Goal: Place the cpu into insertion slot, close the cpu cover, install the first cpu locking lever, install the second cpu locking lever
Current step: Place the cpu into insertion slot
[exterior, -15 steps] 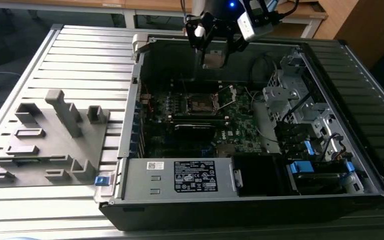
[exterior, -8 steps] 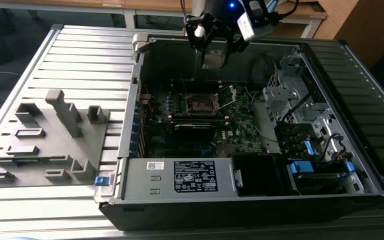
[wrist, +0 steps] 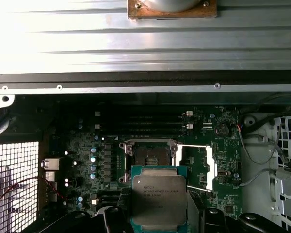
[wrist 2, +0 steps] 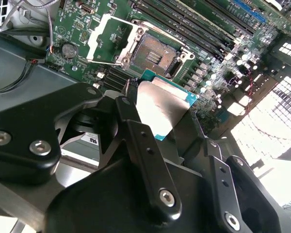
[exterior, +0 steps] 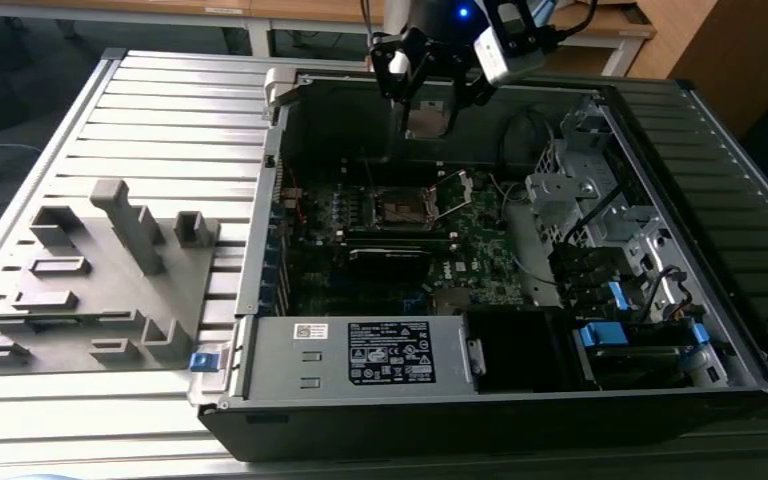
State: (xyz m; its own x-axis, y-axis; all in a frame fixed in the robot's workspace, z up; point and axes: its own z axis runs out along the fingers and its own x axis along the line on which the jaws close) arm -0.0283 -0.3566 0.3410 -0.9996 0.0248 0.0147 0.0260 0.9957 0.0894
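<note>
My gripper point(exterior: 427, 118) hangs high over the open computer case, shut on the cpu point(exterior: 424, 122). In both wrist views the cpu point(wrist 2: 162, 109) point(wrist: 159, 198) is a flat square chip with a dull silver top and a teal edge, pinched between the black fingers point(wrist 2: 136, 136). The insertion slot point(exterior: 398, 206) point(wrist 2: 154, 56) point(wrist: 148, 158) on the green board lies bare below it, well apart from the chip. Beside the slot, the cpu cover point(exterior: 454, 190) point(wrist 2: 106, 41) point(wrist: 196, 165), a thin silver frame, stands swung open.
A grey fixture plate point(exterior: 91, 270) with upright blocks lies on the ribbed table at the exterior view's left. Inside the case are a labelled power supply box point(exterior: 384, 355), memory slots point(wrist: 155, 126), drive bays point(exterior: 598, 225) and cables. Case walls point(exterior: 271, 180) ring the board.
</note>
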